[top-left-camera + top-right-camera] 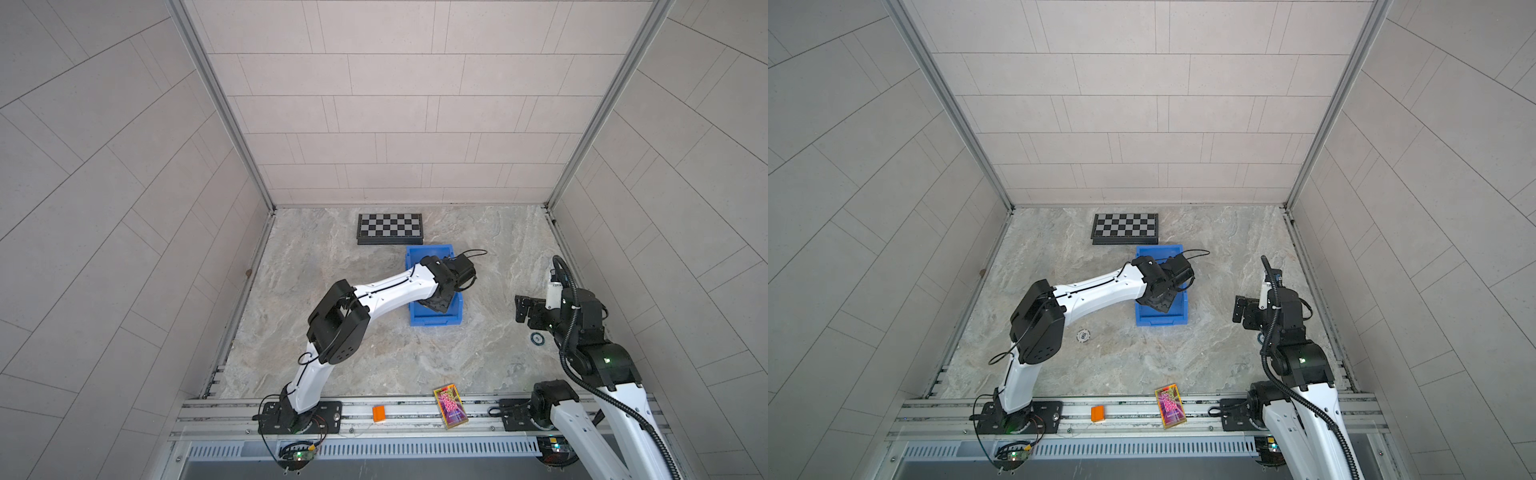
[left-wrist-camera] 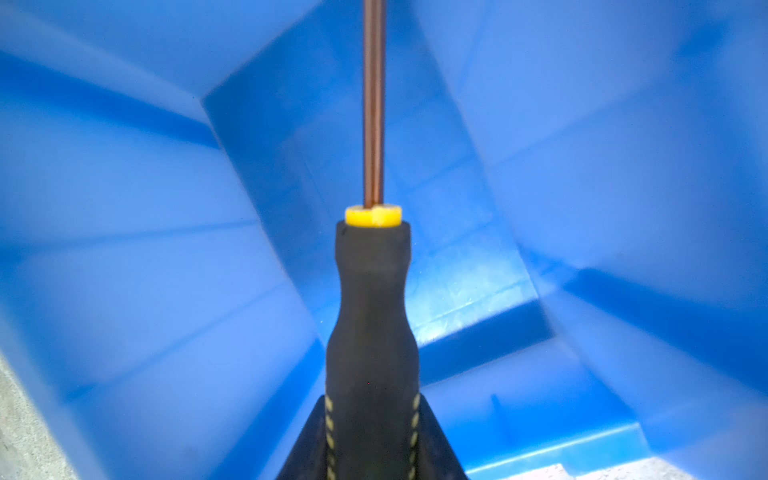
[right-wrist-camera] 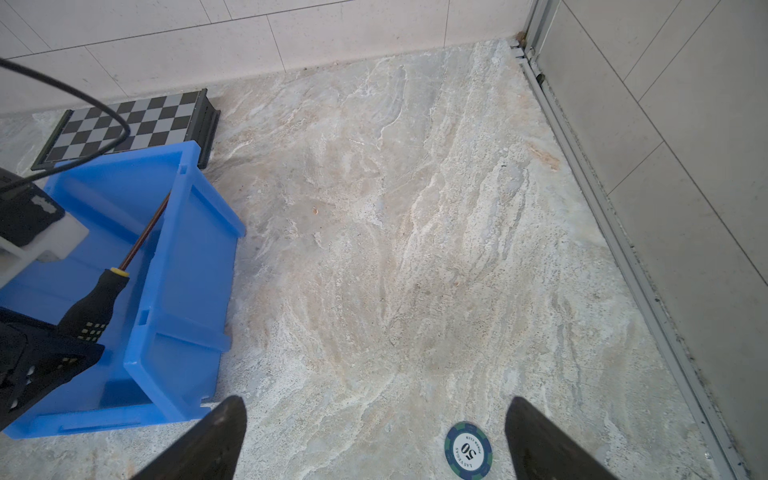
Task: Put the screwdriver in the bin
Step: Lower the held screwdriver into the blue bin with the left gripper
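Marbled grey stone tabletop [image 1: 374, 353], tiled walls. In both top views the left gripper [image 1: 437, 306] reaches into the bright blue rectangular plastic bin [image 1: 434, 321], and the right gripper [image 1: 522, 308] stands well apart. Left wrist view: jaws clamped on the black-handled, yellow-capped slim screwdriver [image 2: 372, 316], shaft pointing straight ahead between the blue walls. Right wrist view: right gripper spread and empty; shaft runs toward the bin's far wall. Judgement: only release remains.
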You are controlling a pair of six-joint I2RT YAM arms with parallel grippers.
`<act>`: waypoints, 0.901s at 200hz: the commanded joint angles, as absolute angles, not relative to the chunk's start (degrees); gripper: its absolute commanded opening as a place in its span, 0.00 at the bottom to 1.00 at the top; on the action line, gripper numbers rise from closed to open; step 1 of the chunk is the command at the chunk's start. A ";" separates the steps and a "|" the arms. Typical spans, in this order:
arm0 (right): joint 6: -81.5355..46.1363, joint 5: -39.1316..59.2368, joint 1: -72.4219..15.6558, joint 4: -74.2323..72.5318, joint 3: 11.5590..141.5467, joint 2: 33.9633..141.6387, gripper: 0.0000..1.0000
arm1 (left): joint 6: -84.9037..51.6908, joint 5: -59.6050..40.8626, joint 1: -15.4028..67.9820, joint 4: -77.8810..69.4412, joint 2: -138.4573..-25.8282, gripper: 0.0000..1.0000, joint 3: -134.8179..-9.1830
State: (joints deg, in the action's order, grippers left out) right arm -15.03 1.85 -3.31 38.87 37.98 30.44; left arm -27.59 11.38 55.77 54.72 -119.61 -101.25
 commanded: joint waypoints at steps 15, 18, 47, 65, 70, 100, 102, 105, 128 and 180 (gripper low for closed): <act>-14.59 1.02 -3.16 39.20 37.35 29.71 0.99 | -27.70 11.98 55.91 55.28 -122.96 0.09 -105.17; -14.59 0.91 -3.12 39.20 37.35 29.65 0.99 | -27.73 12.08 55.90 55.30 -123.16 0.09 -105.27; -14.63 0.79 -3.12 39.20 37.35 29.70 0.99 | -27.69 12.89 55.90 55.68 -123.88 0.09 -105.38; -14.61 0.71 -3.16 39.20 37.33 29.71 0.99 | -27.69 13.51 55.90 55.72 -124.07 0.10 -105.01; -14.66 0.70 -3.14 39.20 37.28 29.71 0.99 | -27.73 13.62 55.82 55.68 -124.08 0.10 -104.90; -14.66 0.70 -3.15 39.20 37.27 29.70 0.99 | -27.45 14.06 55.42 55.38 -124.45 0.12 -104.42; -14.61 0.70 -3.14 39.20 37.27 29.68 0.99 | -27.38 14.02 55.38 55.37 -124.56 0.12 -104.48; -14.62 0.70 -3.16 39.20 37.27 29.70 0.99 | -27.34 13.98 55.30 55.43 -124.66 0.12 -104.50; -14.59 0.79 -3.10 39.20 37.27 29.73 0.99 | -27.18 13.58 54.84 55.43 -125.11 0.13 -104.26; -14.61 0.79 -3.08 39.11 37.18 29.38 0.99 | -26.78 14.42 54.68 54.82 -125.23 0.17 -102.72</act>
State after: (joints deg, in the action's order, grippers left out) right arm -15.03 1.65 -3.31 38.87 37.98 30.20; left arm -27.33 12.67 55.09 54.68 -124.55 -103.81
